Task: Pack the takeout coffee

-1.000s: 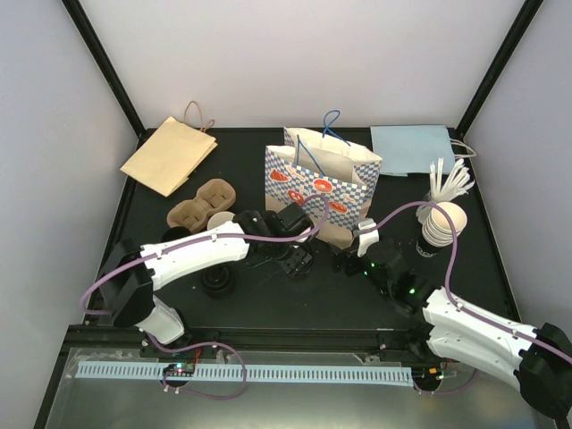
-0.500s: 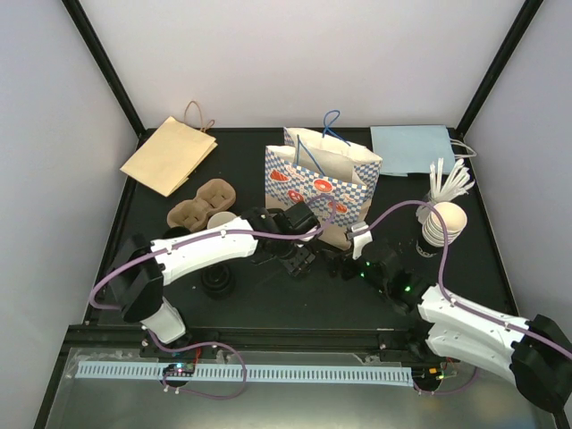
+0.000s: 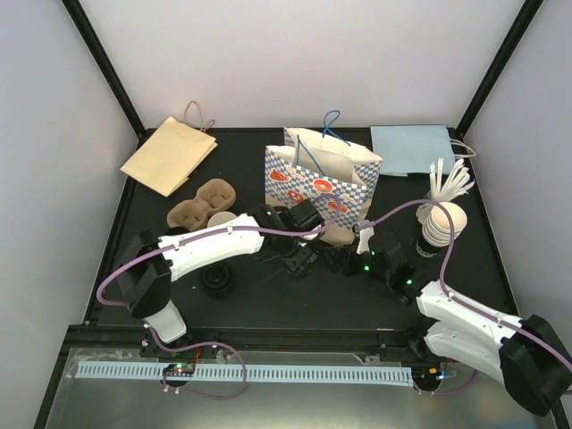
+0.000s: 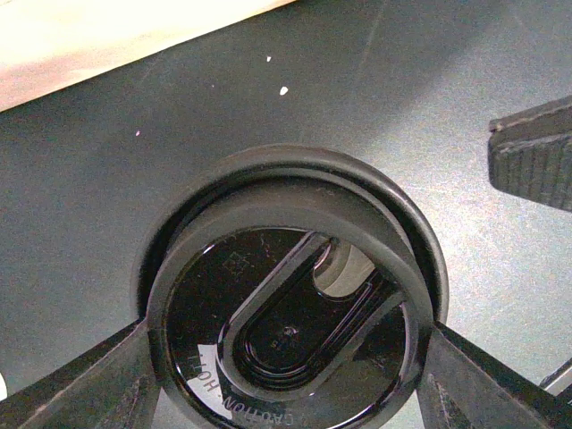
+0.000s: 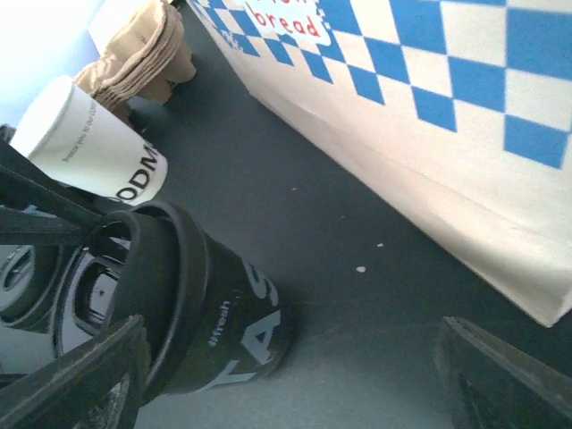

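1. Left gripper (image 4: 286, 380): I see its fingers clamped on both sides of the black lid (image 4: 268, 214), held at the mouth of the black cup (image 5: 237, 335).
2. Right gripper (image 5: 290, 357): jaws spread wide, gripping nothing, with the cup just beside one finger.
3. Cup: on the table (image 5: 304, 223), near the foot of the checked bag (image 5: 429, 107).
4. Beyond the cup: white cup (image 5: 89, 143), brown carrier (image 5: 143, 54).
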Motion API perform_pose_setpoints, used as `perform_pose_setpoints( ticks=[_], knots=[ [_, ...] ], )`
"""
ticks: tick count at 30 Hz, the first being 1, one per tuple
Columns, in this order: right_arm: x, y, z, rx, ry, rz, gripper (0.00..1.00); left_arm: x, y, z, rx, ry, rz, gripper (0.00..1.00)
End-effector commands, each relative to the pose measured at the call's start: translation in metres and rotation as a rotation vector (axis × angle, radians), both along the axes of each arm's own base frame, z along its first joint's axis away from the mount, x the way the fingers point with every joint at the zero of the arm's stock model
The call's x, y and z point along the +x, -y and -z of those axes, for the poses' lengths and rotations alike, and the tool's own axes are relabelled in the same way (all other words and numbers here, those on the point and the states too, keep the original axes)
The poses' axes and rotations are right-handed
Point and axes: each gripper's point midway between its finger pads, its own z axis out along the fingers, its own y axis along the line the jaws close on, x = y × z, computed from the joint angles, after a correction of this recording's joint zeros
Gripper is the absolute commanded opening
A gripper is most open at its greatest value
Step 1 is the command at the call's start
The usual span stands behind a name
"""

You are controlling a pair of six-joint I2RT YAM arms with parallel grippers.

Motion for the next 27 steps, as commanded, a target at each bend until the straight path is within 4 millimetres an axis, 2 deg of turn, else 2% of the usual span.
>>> perform_pose_setpoints(
  ticks=[1,6,12,27],
  knots=[
    [-0.002,-0.022,-0.024,0.174,-0.075,-0.073,0.86,-0.005,-0.004,0.014,0.064,-0.031,0.023,0.64],
    [0.001,-0.026,-0.02,0.208,-0.132,-0.078,0.71,-0.006,-0.004,0.017,0.071,-0.039,0.029,0.64],
    [0.001,-0.034,-0.013,0.23,-0.185,-0.1,0.67,-0.007,-0.003,0.019,0.071,-0.05,0.033,0.64],
    [0.006,-0.026,0.02,0.151,-0.271,-0.032,0.6,-0.011,-0.003,0.025,0.079,-0.073,0.042,0.63]
  ],
)
